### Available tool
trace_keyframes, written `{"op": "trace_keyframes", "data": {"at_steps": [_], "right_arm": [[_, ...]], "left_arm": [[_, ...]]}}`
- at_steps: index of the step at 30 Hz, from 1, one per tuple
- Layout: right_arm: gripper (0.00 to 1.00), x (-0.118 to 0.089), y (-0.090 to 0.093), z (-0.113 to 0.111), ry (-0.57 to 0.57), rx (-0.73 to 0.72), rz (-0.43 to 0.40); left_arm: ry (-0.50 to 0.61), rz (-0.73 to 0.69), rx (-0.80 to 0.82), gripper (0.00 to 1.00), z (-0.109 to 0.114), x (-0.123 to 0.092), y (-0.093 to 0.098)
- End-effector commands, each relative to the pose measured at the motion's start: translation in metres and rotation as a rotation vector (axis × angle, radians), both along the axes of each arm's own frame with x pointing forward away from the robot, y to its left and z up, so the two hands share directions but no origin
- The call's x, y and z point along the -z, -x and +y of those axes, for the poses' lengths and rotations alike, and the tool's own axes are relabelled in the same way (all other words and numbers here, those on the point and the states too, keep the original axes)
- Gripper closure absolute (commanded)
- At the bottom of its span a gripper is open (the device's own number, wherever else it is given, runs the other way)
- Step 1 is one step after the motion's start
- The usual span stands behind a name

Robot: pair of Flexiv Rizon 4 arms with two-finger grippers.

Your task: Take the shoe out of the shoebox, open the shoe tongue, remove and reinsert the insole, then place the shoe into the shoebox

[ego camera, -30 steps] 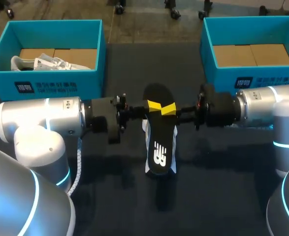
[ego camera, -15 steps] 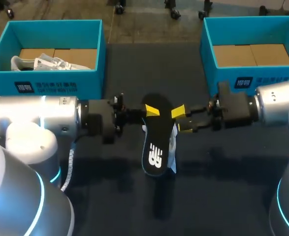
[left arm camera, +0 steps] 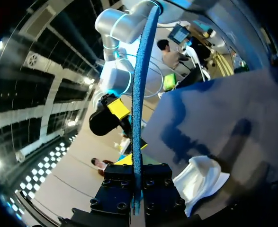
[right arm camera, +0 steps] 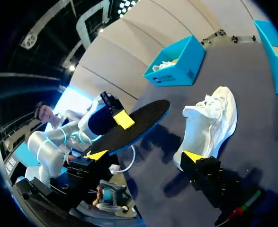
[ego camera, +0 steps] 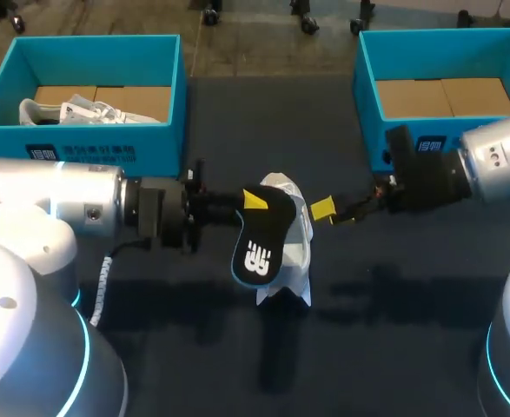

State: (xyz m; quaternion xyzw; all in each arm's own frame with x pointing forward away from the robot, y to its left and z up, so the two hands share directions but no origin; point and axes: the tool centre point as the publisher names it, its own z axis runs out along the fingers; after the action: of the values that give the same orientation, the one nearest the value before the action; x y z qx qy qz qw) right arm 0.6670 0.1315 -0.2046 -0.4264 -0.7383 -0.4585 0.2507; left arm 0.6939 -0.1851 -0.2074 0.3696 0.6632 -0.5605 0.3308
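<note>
STEP: insole out, reinsertion judged next; calls for steering its far end into the shoe opening | insole [ego camera: 259, 239]: frame centre, above white shoe [ego camera: 296, 252], long axis near-vertical in frame, logo end lowest | left gripper [ego camera: 253, 203]: pinching insole edge | right gripper [ego camera: 324, 210]: spread, empty, right of shoe

I see the white lace-up sneaker [ego camera: 296, 233] outside the right-hand teal cardboard shoebox [ego camera: 365, 95], the black foam insole [ego camera: 259, 246] tilted above it, apparently fully out.
</note>
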Motion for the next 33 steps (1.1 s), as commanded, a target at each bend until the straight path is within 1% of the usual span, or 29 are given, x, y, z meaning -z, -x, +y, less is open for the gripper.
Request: {"op": "trace_keyframes", "data": {"at_steps": [1, 2, 4, 19, 20, 21, 22, 23, 24, 25, 26, 27, 28, 29, 31, 32, 33], "right_arm": [[0.0, -0.005, -0.005, -0.003, 0.022, -0.041, -0.007], [0.0, -0.006, -0.005, -0.003, 0.02, -0.043, -0.012], [0.0, -0.006, -0.006, -0.004, 0.005, -0.046, -0.012], [0.0, -0.006, -0.006, -0.004, 0.005, -0.046, -0.012], [0.0, -0.008, -0.009, -0.004, 0.029, -0.042, -0.104], [0.0, -0.011, -0.012, -0.005, 0.056, -0.031, -0.231], [0.0, -0.012, -0.013, -0.004, 0.066, -0.043, -0.257], [0.0, -0.012, -0.014, -0.003, 0.118, -0.09, -0.346], [0.0, -0.012, -0.014, -0.003, 0.126, -0.101, -0.366], [0.0, -0.013, -0.013, -0.002, 0.199, -0.162, -0.459], [0.0, -0.013, -0.013, -0.002, 0.242, -0.2, -0.494], [0.0, -0.014, -0.013, -0.001, 0.259, -0.25, -0.551], [0.0, -0.015, -0.013, -0.001, 0.281, -0.266, -0.579], [0.0, -0.015, -0.014, 0.0, 0.286, -0.315, -0.611], [0.0, -0.014, -0.015, 0.0, 0.311, -0.316, -0.65], [0.0, -0.013, -0.016, 0.0, 0.307, -0.338, -0.659], [0.0, -0.011, -0.017, 0.001, 0.331, -0.345, -0.655]], "left_arm": [[-0.015, 0.075, 0.014, 1.0, 0.003, 0.0, 0.001], [-0.009, 0.113, 0.02, 1.0, 0.002, 0.0, 0.002], [-0.024, 0.137, 0.031, 1.0, 0.003, 0.002, 0.003], [-0.024, 0.135, 0.03, 1.0, 0.003, 0.002, 0.003], [-0.039, 0.149, 0.036, 1.0, 0.004, 0.0, 0.004], [-0.014, 0.218, 0.047, 1.0, 0.005, -0.002, 0.006], [-0.01, 0.233, 0.047, 1.0, 0.005, -0.003, 0.006], [-0.031, 0.24, 0.055, 1.0, 0.007, -0.003, 0.007], [-0.032, 0.24, 0.056, 1.0, 0.008, -0.003, 0.007], [-0.025, 0.289, 0.056, 1.0, 0.01, -0.004, 0.007], [-0.024, 0.295, 0.055, 1.0, 0.012, -0.004, 0.006], [-0.021, 0.314, 0.045, 1.0, 0.014, -0.004, 0.005], [-0.013, 0.341, 0.037, 1.0, 0.015, -0.004, 0.004], [-0.014, 0.355, 0.039, 1.0, 0.015, -0.005, 0.004], [-0.015, 0.376, 0.041, 1.0, 0.017, -0.006, 0.005], [-0.013, 0.385, 0.041, 1.0, 0.017, -0.008, 0.007], [-0.007, 0.391, 0.039, 1.0, 0.018, -0.009, 0.008]]}}
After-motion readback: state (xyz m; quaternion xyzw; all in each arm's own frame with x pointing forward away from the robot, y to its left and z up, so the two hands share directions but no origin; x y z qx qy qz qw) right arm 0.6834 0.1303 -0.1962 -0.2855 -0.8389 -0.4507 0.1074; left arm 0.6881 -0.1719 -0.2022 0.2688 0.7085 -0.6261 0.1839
